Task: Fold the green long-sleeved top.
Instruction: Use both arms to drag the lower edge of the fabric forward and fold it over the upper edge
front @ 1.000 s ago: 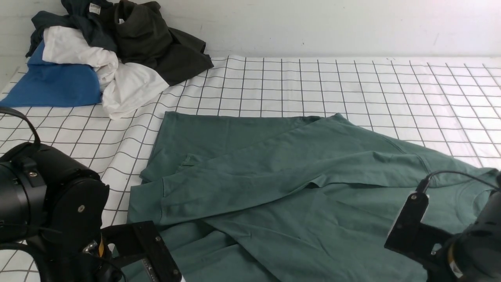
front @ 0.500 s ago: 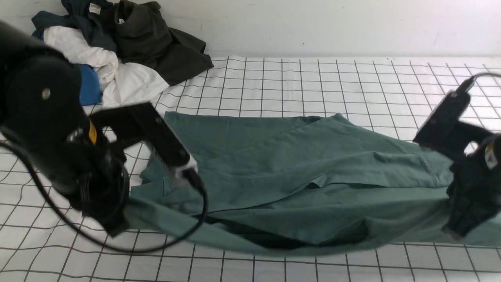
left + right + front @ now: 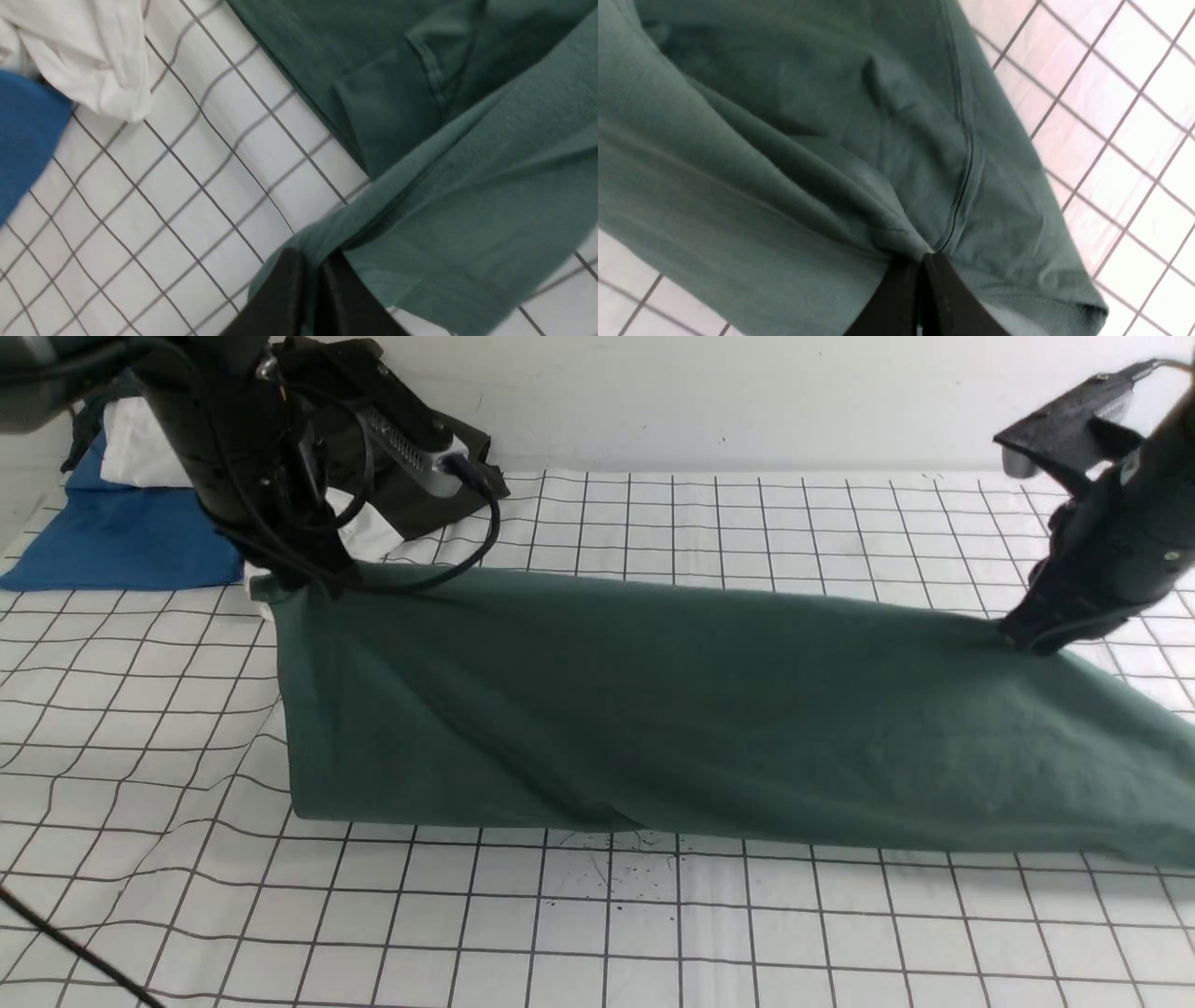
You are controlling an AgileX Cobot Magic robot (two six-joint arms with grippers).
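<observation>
The green long-sleeved top hangs as a wide sheet between my two grippers, its lower fold resting on the checked cloth. My left gripper is shut on its left upper corner, raised at the far left; in the left wrist view green fabric is pinched between the black fingers. My right gripper is shut on the top's right upper edge; in the right wrist view the fabric bunches at the closed fingertips beside a seam. The collar and chest logo are hidden.
A pile of clothes lies at the far left corner: a blue garment, a white one and a dark one. The white checked cloth covers the table. A wall runs along the back.
Both grippers have lifted the near edge of the top and carried it up and away from me. The top now hangs as a raised sheet hiding the sleeves that lay in view.
</observation>
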